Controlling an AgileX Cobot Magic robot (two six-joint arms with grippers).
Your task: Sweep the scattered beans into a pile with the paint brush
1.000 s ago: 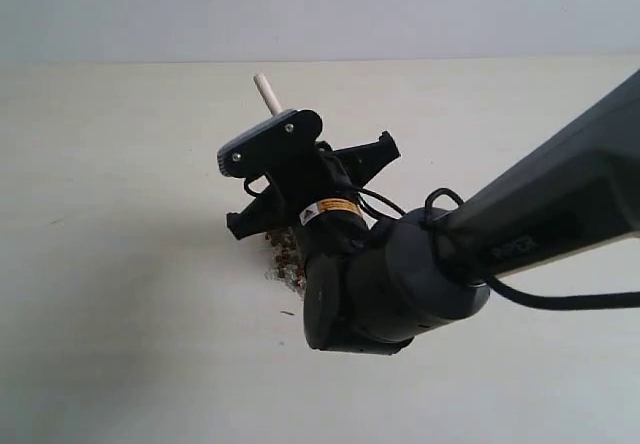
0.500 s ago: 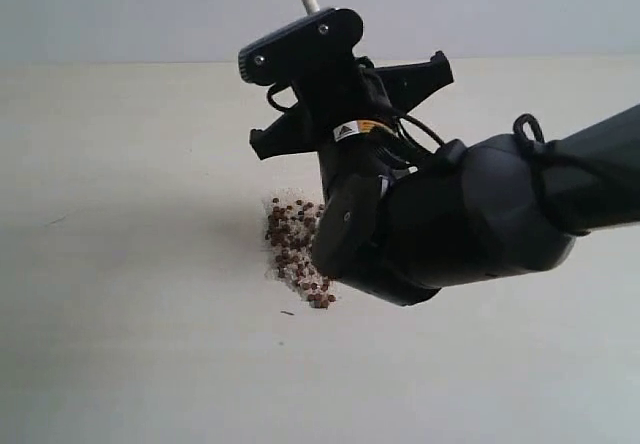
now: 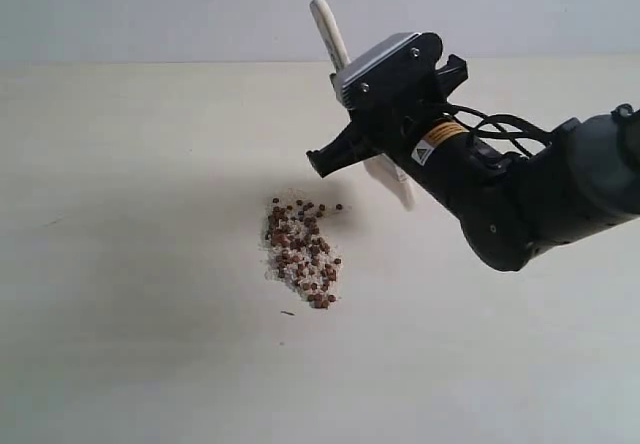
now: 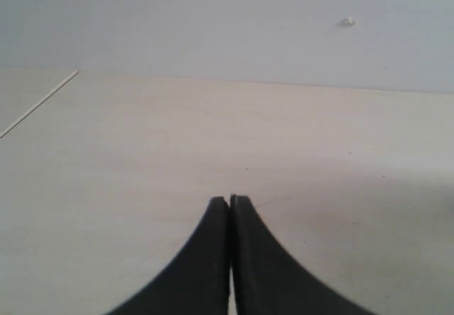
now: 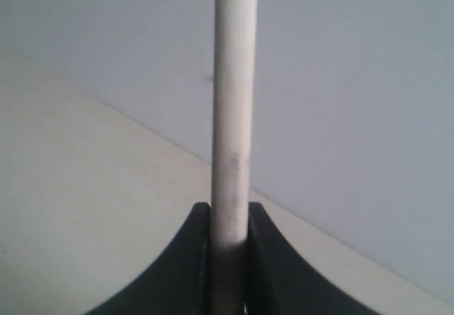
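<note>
Gripping the paint brush point(image 3: 328, 32) in the right gripper point(image 5: 229, 216), jaws clenched on the pale wooden handle partway along; holding it up and to the right of the pile point(image 3: 300, 252) in the exterior view, apparently clear of the table point(image 3: 120, 164); long axis steeply tilted, handle end up toward the wall, working end down and pointing away from the pile, not into it.

Left gripper point(image 4: 230, 201) clenched on nothing, over bare table; impossible to place relative to the pile, with no pile in its wrist view and no left arm in the exterior view.

On the table: one pile, longer than wide, running from far-left to near-right; beans point(image 3: 339, 206) in dozens, too many to count, mixed with whitish crumbs; three or four strays just off the pile's far edge; one dark fleck just off its near edge, too small to name. Otherwise: one brush, two grippers, only one of them loaded.

Judging the gathering nearly done, with only the far strays left; for a further stroke, bring the working end down beyond those strays, on the side away from the pile, bristle edge across the push, then draw toward the pile; right arm the one to do it, tool in its grasp; some risk of scattering the mound if set onto it rather than beside it.
</note>
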